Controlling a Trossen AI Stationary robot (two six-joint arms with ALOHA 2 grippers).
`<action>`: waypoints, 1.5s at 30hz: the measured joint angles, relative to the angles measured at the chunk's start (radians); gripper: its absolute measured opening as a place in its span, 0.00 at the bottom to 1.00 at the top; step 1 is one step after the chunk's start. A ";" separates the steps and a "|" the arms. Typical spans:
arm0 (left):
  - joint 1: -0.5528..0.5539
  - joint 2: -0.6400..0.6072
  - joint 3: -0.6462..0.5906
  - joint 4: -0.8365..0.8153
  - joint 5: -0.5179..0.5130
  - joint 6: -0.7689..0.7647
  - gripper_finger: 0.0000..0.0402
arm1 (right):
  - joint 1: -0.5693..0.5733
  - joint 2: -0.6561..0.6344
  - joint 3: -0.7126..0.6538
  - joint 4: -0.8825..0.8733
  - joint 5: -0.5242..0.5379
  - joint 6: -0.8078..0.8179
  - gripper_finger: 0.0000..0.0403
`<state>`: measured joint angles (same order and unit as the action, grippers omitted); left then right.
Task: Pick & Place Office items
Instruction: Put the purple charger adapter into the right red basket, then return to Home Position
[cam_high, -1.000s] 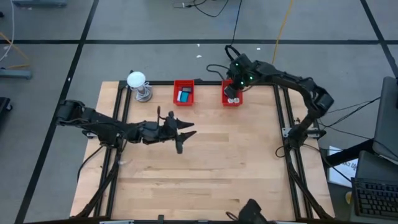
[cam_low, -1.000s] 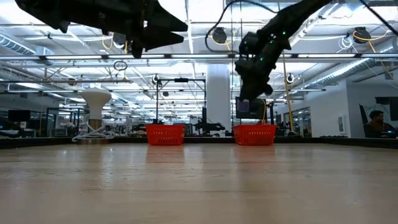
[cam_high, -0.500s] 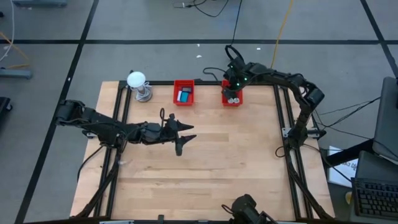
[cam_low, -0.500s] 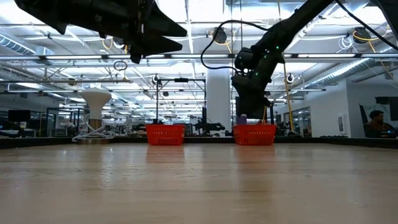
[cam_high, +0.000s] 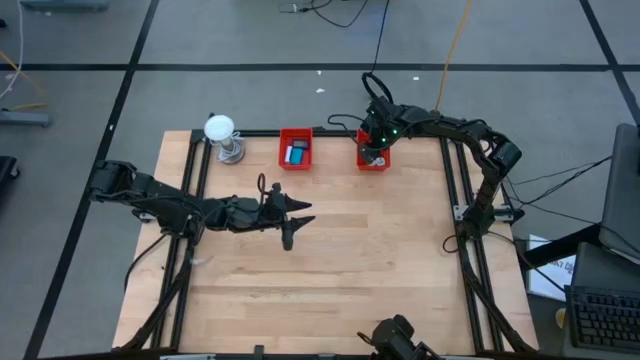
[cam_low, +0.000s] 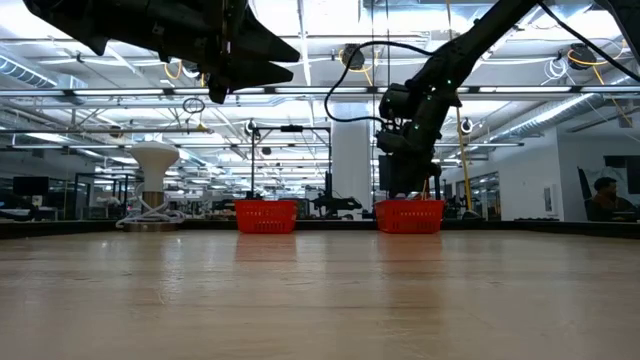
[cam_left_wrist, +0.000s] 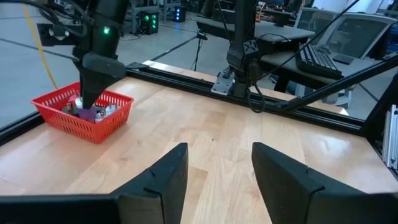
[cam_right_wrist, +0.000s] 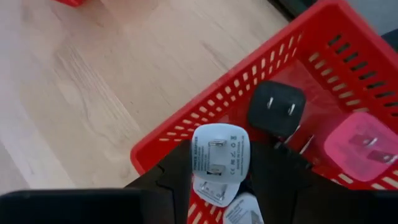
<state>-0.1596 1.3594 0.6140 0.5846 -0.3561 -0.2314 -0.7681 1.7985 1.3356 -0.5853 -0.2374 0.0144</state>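
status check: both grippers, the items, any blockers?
Right gripper down in the right red bin, white plug adapter between its fingers. Left gripper open, empty, above mid-table. Black adapter and pink adapter also in that bin. Nothing in the way.

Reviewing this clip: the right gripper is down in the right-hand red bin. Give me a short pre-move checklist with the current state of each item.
1. Right gripper inside the right red bin: ok; in the high view it sits over that bin.
2. White plug adapter between the right fingers: ok, but whether they clamp it: cannot tell.
3. Neighbouring items clear of the fingers: not ok; the black adapter and pink adapter lie close by.
4. Left gripper out of the way: ok; open, above mid-table, apart from the bins.
5. Left red bin unobstructed: ok.
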 joint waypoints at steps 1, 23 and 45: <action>0.000 0.000 0.000 0.000 0.000 0.000 0.44 | 0.000 0.000 -0.008 0.005 -0.001 0.000 0.30; 0.000 0.000 0.000 0.002 -0.001 -0.008 0.47 | 0.023 0.002 -0.117 0.080 0.001 0.004 0.30; 0.000 0.000 0.000 0.003 -0.001 0.027 0.55 | 0.023 -0.132 -0.140 0.066 0.000 0.045 0.71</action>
<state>-0.1596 1.3598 0.6144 0.5877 -0.3573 -0.2043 -0.7456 1.6665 1.1954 -0.5189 -0.2378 0.0589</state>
